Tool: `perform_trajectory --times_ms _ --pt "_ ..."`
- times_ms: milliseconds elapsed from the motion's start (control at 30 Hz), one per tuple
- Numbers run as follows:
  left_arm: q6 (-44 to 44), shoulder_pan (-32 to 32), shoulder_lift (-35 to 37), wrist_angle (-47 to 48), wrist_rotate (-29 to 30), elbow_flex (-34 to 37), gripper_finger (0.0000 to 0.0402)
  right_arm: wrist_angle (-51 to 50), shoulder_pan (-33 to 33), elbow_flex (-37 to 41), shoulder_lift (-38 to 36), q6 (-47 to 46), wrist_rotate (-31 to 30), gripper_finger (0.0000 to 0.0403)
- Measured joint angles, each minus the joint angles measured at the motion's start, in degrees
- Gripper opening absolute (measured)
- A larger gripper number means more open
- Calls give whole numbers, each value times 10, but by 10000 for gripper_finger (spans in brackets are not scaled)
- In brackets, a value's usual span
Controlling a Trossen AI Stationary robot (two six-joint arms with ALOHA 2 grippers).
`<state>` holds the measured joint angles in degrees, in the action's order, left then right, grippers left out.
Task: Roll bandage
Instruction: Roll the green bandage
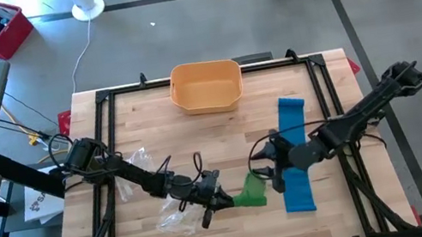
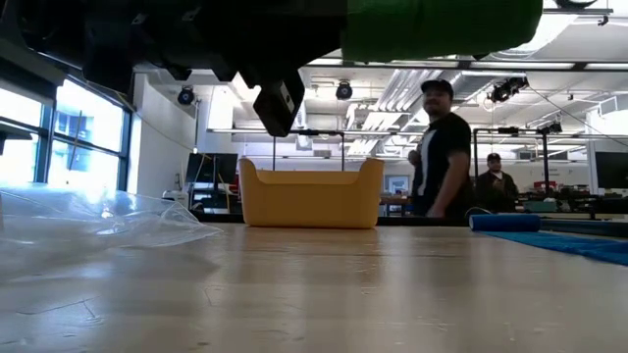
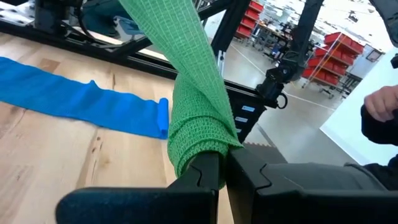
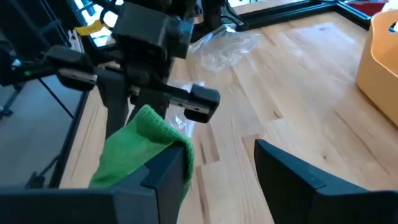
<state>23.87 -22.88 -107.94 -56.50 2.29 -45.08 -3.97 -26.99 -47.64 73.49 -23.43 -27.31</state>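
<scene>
Note that the left gripper (image 1: pixel 218 197) clamps the green bandage (image 1: pixel 251 191); its free end runs toward the released right gripper (image 1: pixel 264 161), the farther arm

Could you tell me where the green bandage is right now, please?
In the high view the green bandage hangs near the table's front middle, pinched by the left gripper, just left of the blue bandage.
</scene>
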Motion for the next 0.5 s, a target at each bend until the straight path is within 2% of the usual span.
perform_trajectory --times_ms 233,367,400,500 --pt "-4 -5 0 2 1 0 5 -1 -30 0 -36 15 6 181" --pt "-4 -4 0 1 5 0 5 0 -42 0 -58 -11 -24 181" --pt "-4 -4 0 0 6 0 5 3 -43 0 -58 -13 -13 181" --pt "-4 -4 0 1 13 0 5 8 -42 0 -43 -16 74 181"
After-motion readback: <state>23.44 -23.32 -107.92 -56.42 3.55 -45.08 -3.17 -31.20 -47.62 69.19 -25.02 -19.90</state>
